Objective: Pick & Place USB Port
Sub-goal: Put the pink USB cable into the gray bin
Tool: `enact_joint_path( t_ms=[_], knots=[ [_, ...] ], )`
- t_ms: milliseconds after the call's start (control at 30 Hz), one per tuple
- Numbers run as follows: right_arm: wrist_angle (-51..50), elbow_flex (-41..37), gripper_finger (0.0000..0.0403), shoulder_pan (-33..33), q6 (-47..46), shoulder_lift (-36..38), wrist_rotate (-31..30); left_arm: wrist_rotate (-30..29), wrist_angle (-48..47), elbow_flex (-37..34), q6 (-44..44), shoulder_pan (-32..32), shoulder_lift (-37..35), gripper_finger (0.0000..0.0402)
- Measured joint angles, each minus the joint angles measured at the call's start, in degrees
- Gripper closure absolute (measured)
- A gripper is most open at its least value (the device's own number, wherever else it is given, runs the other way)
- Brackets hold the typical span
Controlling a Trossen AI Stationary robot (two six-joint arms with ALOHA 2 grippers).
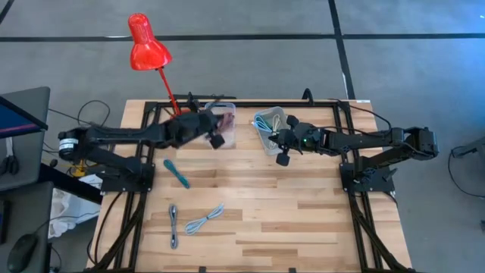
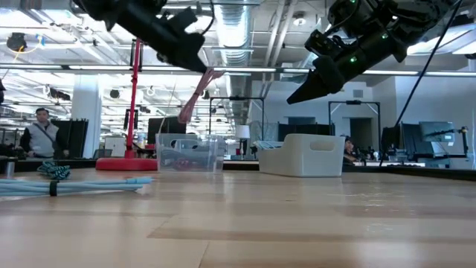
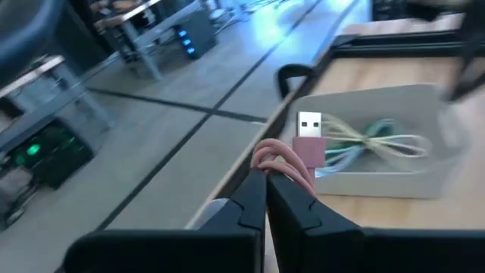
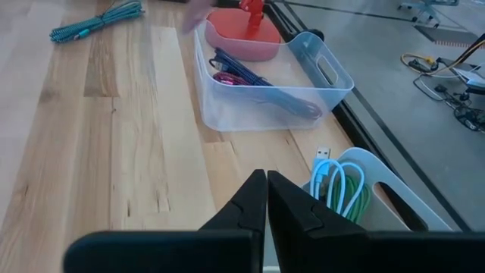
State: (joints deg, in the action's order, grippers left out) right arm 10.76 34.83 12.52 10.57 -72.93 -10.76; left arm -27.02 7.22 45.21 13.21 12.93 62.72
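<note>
Wooden table (image 1: 303, 220): left end effector (image 3: 265, 182) pinching pink USB cable (image 3: 292, 155); right end effector (image 4: 265, 186) pressed together, above white bin (image 1: 267, 129).

Red desk lamp (image 1: 147, 44) at the far left edge of the wooden table (image 1: 303, 212), its base (image 4: 241, 34) just beyond the table's clear bin. Person (image 2: 41, 138) standing in the room behind the lamp's side.

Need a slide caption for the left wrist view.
Left gripper, jaws shut on a pink USB cable, facing the white bin of coiled cables.
</note>
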Motion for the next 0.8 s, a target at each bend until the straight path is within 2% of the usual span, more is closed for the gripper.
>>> enact_joint_path(
  t_ms=[400, 633, 800],
  knots=[
    [0.0, 0.0, 0.0396, 0.0, -0.1, 0.0, 0.0, 9.7, 1.2, 0.0, -2.0, 14.8, 1.2, 0.0397],
    [0.5, 0.0, 0.0396, 0.0, 0.0, 0.0, 0.0, 13.6, 1.5, 0.0, -3.2, 19.3, 8.0, 0.0397],
    [0.5, 0.0, 0.0396, 0.0, 0.0, 0.0, 0.0, 14.0, 3.1, 0.0, -3.7, 20.5, 13.3, 0.0397]
  ],
)
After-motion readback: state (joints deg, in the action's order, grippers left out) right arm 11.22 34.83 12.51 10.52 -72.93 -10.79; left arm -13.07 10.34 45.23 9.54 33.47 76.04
